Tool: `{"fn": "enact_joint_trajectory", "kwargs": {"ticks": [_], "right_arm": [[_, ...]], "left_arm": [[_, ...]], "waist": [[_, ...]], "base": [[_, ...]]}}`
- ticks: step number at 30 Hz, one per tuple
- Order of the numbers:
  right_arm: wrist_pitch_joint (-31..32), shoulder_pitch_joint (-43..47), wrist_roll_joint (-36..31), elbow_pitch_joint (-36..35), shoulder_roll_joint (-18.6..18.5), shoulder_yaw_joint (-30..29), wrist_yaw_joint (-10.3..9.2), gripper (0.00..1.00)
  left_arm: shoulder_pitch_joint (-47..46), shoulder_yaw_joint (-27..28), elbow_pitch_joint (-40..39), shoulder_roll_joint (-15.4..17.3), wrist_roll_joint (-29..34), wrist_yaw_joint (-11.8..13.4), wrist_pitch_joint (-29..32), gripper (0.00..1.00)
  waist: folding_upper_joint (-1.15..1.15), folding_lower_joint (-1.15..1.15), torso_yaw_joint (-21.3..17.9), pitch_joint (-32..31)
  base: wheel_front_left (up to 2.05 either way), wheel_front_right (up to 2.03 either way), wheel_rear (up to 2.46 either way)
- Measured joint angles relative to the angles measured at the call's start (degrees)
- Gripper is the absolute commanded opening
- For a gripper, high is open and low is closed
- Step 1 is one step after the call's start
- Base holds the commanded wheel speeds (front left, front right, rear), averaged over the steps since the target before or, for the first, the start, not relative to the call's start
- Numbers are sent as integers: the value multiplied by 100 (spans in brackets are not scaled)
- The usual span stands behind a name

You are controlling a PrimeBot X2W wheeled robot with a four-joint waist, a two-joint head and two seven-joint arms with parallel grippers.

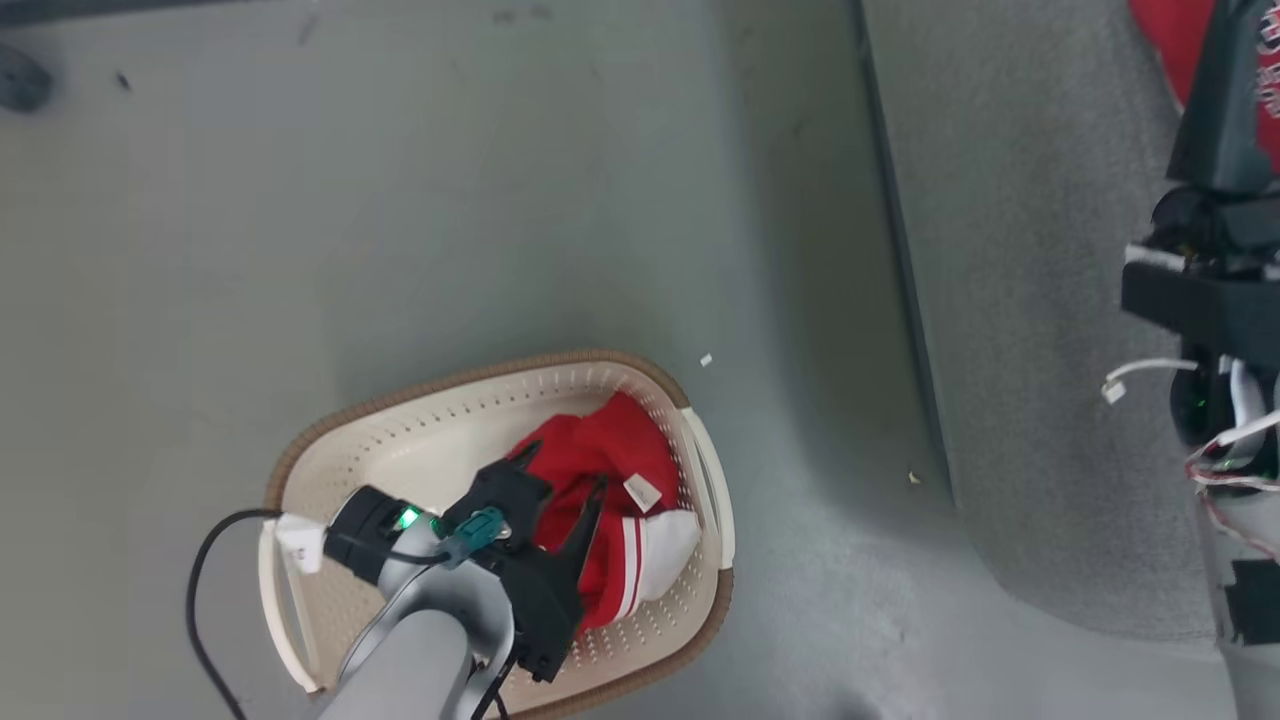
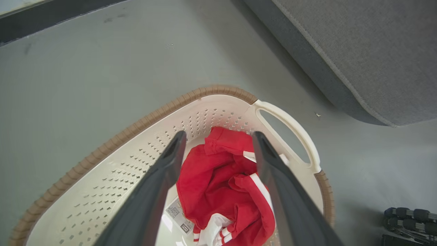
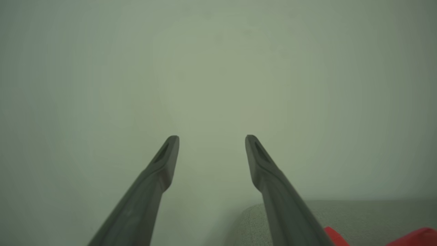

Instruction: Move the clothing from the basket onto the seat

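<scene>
The cream basket [image 1: 440,385] with a brown rim stands on the floor, left of the grey seat [image 1: 1020,300]. Crumpled red clothing [image 1: 610,450] with white stripes lies at the basket's right end. My left gripper [image 1: 562,472] hangs open just over it, one finger on each side of the red heap. In the left wrist view the left gripper [image 2: 218,135] frames the clothing [image 2: 218,181] inside the basket [image 2: 136,126], the seat [image 2: 358,51] beyond. A second red piece [image 1: 1165,40] lies on the seat beside my right arm [image 1: 1215,300]. My right gripper [image 3: 211,138] is open and empty, above the seat [image 3: 358,215] and red clothing [image 3: 416,237].
Grey-green floor surrounds the basket, with small scraps [image 1: 706,360] on it. A dark object [image 1: 20,80] lies at the far left. A dark strip [image 2: 51,20] runs along the floor's far edge. Dark gear [image 2: 409,222] sits right of the basket.
</scene>
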Motion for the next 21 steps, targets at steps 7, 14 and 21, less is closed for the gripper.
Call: {"fn": "enact_joint_trajectory", "kwargs": {"ticks": [7, 14, 21], "right_arm": [[-1, -491, 0, 70, -11, -7, 34, 100], [-1, -696, -1, 264, 26, 27, 58, 100], [-1, -762, -1, 296, 112, 43, 98, 100]], "left_arm": [[-243, -287, 368, -66, 127, -154, 3, 100], [-410, -549, 735, -76, 166, -237, 2, 100], [-495, -754, 1034, -99, 182, -277, -7, 100]], "waist": [[0, 0, -36, 575], [0, 0, -95, 1002], [-1, -1, -227, 1183]], "base": [[0, 0, 0], [0, 0, 0], [0, 0, 0]]}}
